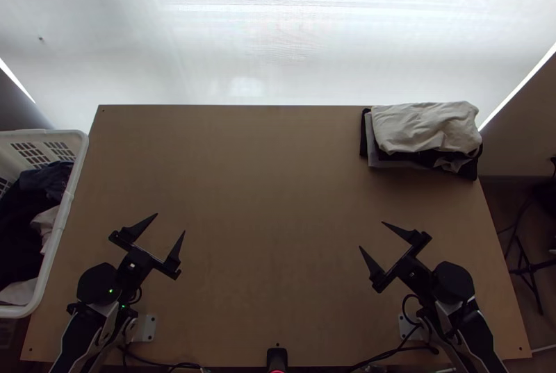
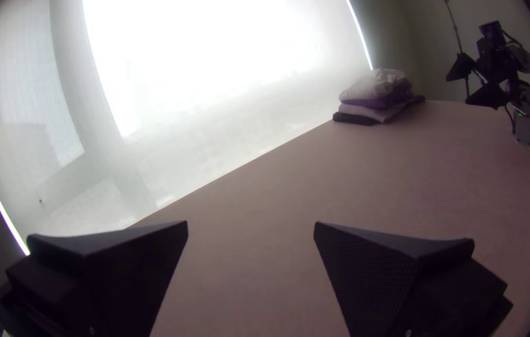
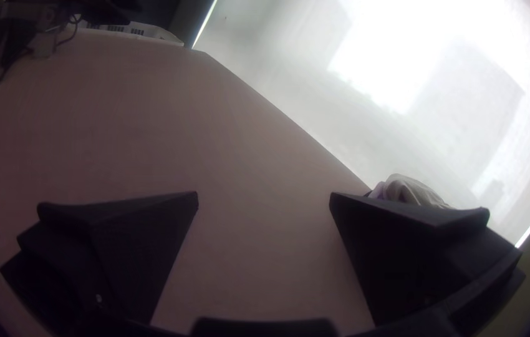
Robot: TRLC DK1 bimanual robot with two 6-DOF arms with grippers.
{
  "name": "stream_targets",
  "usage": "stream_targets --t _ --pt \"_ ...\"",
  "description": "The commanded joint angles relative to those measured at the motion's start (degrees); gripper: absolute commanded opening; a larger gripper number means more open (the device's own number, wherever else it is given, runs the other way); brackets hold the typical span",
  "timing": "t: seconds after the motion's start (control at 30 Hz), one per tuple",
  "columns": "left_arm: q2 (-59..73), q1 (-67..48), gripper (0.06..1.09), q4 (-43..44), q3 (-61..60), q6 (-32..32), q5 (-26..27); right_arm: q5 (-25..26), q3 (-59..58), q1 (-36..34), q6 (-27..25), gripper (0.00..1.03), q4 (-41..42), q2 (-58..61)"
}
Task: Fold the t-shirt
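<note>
Biggest thing up here is the pale blind [image 1: 278, 32], glowing with daylight across the whole far side, and right below it lies the wide wooden table [image 1: 278, 199]. Over to the left of the table we've got the white basket [image 1: 64, 213], slatted at its far wall and loaded with bunched laundry: dark garments [image 1: 21, 244] mostly, plus a lighter piece [image 1: 45, 222] tucked against the side. Now the arms: left arm [image 1: 80, 338] and right arm [image 1: 472, 328] reach in from the near corners, angled toward each other. Up at the far right corner sits the stack [image 1: 467, 168], with a cream cloth [image 1: 424, 126] on top, folded and rumpled, a grey layer [image 1: 370, 140] and black ones peeking out underneath. And which piece is the t-shirt? Can't tell, not from the stack, not from the basket. Down to the grippers, folks: the left gripper [image 1: 170, 223] is over the table's near left part, its fingers spread wide with bare tabletop between them; the right gripper [image 1: 371, 235] matches it on the near right, tips well apart, nothing between them. Smaller still, a black device [image 1: 276, 355] stands at the middle of the near edge, showing a touch of red, and thin black cables [image 1: 389, 353] run beside the arm bases.
</note>
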Motion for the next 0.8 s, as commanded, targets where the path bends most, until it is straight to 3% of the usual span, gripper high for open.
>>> stream_targets --t 0.0,0.77 --pt "0.01 0.00 1.04 0.01 0.01 0.00 0.01 0.01 0.02 0.02 0.01 0.98 0.02 0.01" --pt "0.01 -0.70 1.04 -0.17 0.01 -0.96 1.59 -1.49 0.02 0.99 0.01 0.98 -0.24 0.01"
